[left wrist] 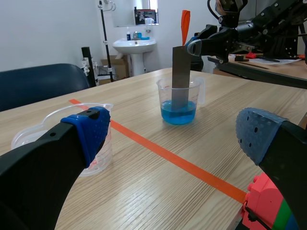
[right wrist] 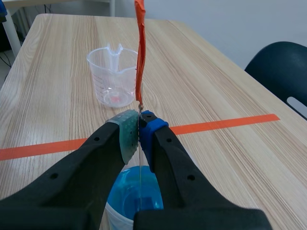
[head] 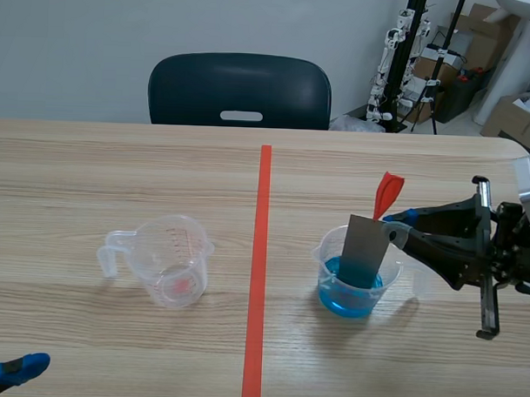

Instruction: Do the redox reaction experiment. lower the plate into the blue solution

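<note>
Plate going into the blue, right tool (right wrist: 139, 128) clamped on its top edge.

The grey plate (head: 365, 250) stands tilted in the beaker (head: 322, 272). Its lower end looks already wet in the blue solution (head: 349, 295), and the orange tag (head: 385, 194) sticks up above the pinch. From here I'd say the trick is a slow, straight drop. Keep the plate off the beaker wall so the light cup doesn't tip or slide, and let go only once the bottom edge rests on the cup floor and the plate can lean on the rim. The right arm comes in from the right, nearly level, its fingers reaching over the rim toward the tape line. The left tool (left wrist: 175, 134) hovers at the near left of the desk, fingers spread wide and holding nothing, beside the empty measuring cup (head: 171, 261).
</note>
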You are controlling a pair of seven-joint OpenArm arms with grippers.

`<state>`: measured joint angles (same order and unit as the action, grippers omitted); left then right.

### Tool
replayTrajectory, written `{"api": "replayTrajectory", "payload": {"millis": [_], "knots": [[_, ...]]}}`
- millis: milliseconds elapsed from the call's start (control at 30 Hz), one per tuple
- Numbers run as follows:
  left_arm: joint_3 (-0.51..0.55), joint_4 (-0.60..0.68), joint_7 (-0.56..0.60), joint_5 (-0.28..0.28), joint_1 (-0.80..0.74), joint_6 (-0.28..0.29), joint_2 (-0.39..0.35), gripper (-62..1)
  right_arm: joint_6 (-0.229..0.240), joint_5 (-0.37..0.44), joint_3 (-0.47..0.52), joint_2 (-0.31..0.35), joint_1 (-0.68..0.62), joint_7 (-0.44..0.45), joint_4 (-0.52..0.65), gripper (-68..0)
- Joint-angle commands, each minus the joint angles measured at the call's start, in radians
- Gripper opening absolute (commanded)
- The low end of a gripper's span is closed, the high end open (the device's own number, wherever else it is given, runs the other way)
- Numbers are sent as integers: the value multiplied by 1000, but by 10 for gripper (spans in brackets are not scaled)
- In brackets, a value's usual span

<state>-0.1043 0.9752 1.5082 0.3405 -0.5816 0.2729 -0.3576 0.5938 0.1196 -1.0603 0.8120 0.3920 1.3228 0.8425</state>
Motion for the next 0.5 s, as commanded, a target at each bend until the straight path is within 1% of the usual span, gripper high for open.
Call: {"api": "replayTrajectory", "payload": {"millis": [0,467], "knots": [[-2,11,46,-6,1,2,-9,-54,1,14,8,14,12,18,14,-669],[-1,11,46,-5,1,2,-9,-54,5,14,8,27,12,20,14,-669]]}}
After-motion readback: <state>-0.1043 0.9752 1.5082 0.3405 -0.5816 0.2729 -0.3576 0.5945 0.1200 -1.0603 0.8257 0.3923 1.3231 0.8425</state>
